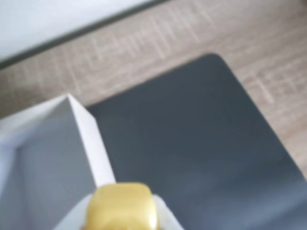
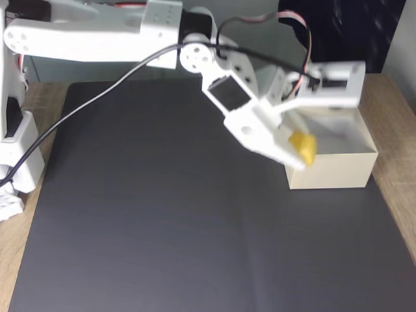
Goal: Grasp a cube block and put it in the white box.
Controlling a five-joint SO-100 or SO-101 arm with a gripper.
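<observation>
Pincer [image 2: 300,151]: clenched on the cube block, white fingers on either side of it; in the fixed view it is held in the air at the left front corner of the white box.
Cube block [image 2: 303,148]: yellow, rounded corners, held at the pincer tip, clear of the mat; in the wrist view [image 1: 122,208] it sits at the bottom edge between the white fingers.
White box [image 2: 338,170]: cream-white, open-topped, directly beside and partly behind the pincer in the fixed view; in the wrist view its thin wall [image 1: 91,143] runs up from just above the cube block, with the box interior to the left of that wall.
Mat [image 2: 162,234]: dark grey, rounded corner, below and to the left of the pincer in the fixed view.
Surface [image 1: 158,43]: wood-grain, visible beyond the mat edge, well apart from the pincer.
Arm [image 2: 97,29]: white, reaches from the left side of the fixed view toward the white box, with a black cable along it.
</observation>
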